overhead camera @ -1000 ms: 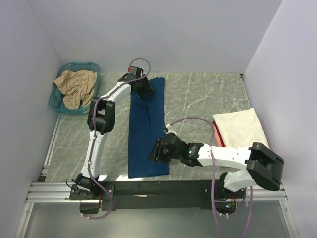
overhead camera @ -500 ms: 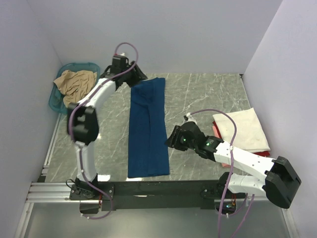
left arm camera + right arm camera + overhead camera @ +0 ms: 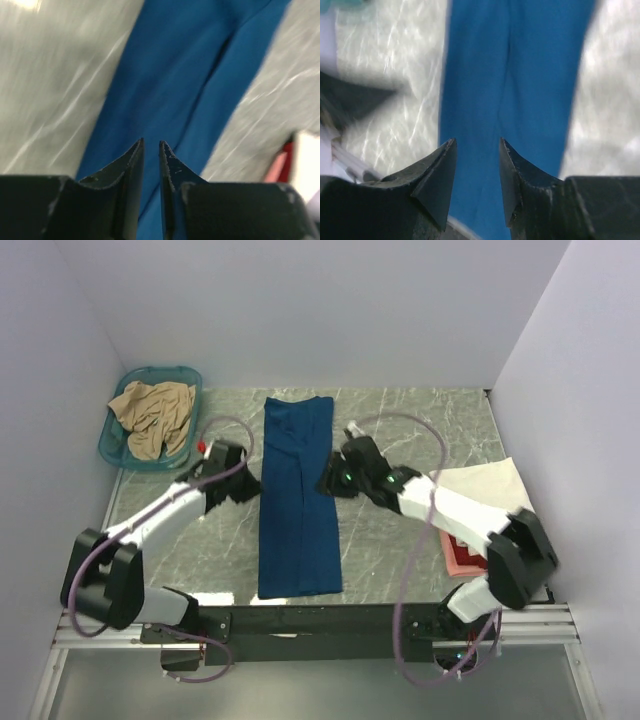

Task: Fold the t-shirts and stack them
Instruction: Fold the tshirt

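Note:
A dark blue t-shirt [image 3: 298, 510] lies folded into a long narrow strip running from the far side of the table toward the near edge. My left gripper [image 3: 250, 485] hovers at the strip's left edge about halfway along; in the left wrist view its jaws [image 3: 151, 142] stand a narrow gap apart over the blue cloth [image 3: 190, 65], holding nothing. My right gripper [image 3: 322, 483] is at the strip's right edge opposite, open and empty [image 3: 477, 141] above the blue cloth [image 3: 520, 65]. A folded cream-white t-shirt [image 3: 490, 495] lies at the right on a red one [image 3: 458, 558].
A teal plastic basket [image 3: 117, 454] stands at the far left with a crumpled tan t-shirt [image 3: 150, 415] in it. Grey marble tabletop [image 3: 400, 430] shows between the strip and the stack. Walls close in on the left, back and right.
The left arm swung back from the strip's far end to its left edge at mid-length, and its jaws narrowed. The right arm moved from the strip's near end up to mid-length.

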Motion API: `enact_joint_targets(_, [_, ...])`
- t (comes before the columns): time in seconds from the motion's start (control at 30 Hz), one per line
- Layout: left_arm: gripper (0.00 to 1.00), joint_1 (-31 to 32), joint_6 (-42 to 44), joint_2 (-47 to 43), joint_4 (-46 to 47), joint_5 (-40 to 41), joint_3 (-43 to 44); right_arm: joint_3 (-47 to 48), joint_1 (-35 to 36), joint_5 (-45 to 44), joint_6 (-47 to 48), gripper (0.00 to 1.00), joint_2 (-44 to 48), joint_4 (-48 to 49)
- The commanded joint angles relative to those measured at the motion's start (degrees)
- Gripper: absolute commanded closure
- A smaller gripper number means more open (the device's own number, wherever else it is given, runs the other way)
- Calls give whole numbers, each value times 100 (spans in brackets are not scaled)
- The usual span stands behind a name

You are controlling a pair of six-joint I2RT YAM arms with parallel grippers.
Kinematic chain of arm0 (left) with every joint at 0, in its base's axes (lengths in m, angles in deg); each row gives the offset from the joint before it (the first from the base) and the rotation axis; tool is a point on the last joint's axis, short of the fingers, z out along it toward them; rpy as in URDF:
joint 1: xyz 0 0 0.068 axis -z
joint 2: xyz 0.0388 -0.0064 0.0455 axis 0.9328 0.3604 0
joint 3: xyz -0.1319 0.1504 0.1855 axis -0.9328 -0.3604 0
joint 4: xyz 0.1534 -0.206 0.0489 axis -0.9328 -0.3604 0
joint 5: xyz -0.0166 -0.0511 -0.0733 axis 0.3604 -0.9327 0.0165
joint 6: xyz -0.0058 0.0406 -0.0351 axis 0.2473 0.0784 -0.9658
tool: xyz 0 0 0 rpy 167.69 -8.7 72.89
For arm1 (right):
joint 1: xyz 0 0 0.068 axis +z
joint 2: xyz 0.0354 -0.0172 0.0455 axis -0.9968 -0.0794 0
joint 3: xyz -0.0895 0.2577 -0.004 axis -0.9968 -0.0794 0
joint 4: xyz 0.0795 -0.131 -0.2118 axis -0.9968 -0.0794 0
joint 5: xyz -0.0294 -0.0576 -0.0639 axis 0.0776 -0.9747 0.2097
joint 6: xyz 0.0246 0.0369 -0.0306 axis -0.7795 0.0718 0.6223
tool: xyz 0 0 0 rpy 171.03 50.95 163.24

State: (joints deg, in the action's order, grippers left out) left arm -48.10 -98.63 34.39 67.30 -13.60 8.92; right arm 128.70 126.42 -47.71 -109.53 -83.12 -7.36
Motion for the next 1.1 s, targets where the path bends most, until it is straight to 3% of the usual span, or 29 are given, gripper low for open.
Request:
enact_joint_targets(0.0, [76,321,-438,-1001,-114,491,-552,1374,-89,-4,1008,54,-1147,470])
enact_joint_targets(0.13, [74,331,-685,-2049,-412,501,-1326,3047,-98,-30,1827,55,-2599,330])
enact_joint_targets(0.27, [71,339,-685,-2936,-905,440,-1407,4813,-98,-91,2224,56,-4015,-188])
enact_joint_targets(0.3, [70,339,-685,-3026,-1149,448,-1398,5469,-98,-109,2294,56,-4478,-319])
enact_joint_targets(0.5, [68,340,-501,-3404,-1477,307,-1275,7055,-98,-268,2488,56,-5694,-654])
enact_joint_targets(0.73, [68,340,-404,-3440,-1407,158,-1301,7928,-124,-355,2383,56,-6434,-918])
enact_joint_targets(0.9, [67,339,-360,-3299,-1327,149,-1231,7805,-133,-417,2137,55,-6320,-856])
enact_joint_targets(1.07, [64,339,-184,-2800,-1029,456,-1161,6175,-238,-294,1803,58,-4963,-646])
